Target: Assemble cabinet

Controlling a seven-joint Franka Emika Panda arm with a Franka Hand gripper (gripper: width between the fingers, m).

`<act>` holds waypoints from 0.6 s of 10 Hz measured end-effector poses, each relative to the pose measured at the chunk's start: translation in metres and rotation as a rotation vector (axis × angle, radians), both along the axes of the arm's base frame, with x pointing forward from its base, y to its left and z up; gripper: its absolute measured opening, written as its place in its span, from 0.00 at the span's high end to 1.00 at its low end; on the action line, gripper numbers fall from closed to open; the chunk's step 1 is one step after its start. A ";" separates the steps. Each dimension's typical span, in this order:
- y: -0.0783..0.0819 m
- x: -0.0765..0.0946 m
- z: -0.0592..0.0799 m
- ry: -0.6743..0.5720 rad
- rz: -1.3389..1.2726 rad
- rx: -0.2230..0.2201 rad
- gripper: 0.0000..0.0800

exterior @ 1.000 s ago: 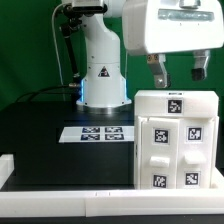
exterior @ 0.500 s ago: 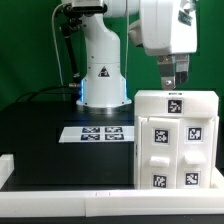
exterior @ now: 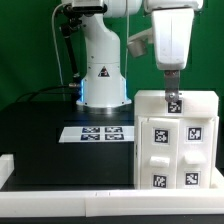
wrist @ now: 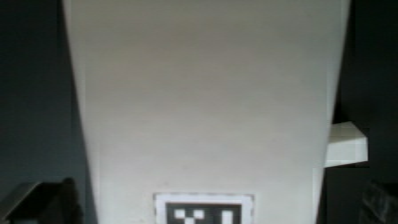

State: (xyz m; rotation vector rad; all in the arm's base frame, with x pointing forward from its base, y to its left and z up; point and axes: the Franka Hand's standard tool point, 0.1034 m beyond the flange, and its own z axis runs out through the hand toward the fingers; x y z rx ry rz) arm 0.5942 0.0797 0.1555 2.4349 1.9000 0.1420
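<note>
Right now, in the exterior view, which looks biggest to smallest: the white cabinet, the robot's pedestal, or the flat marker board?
1. Cabinet, though it sits nearest the camera, which inflates it.
2. Pedestal.
3. Marker board, clearly smallest.

Exterior view evenly bright, sharp; wrist view soft, blurred, dim dark margins around pale surface.

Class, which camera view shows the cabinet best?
The exterior view: the whole cabinet shows there, a white box with several tags on its front and the gripper at its top. The wrist view shows only one plain white face and part of one tag.
</note>
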 end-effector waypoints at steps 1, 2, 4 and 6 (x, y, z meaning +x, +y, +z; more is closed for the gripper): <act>-0.002 0.000 -0.001 0.002 -0.005 0.000 0.02; -0.003 0.000 -0.001 0.002 -0.011 0.000 0.02; -0.004 0.000 -0.001 0.002 -0.035 0.002 0.30; -0.004 0.000 -0.001 0.003 -0.059 0.004 0.30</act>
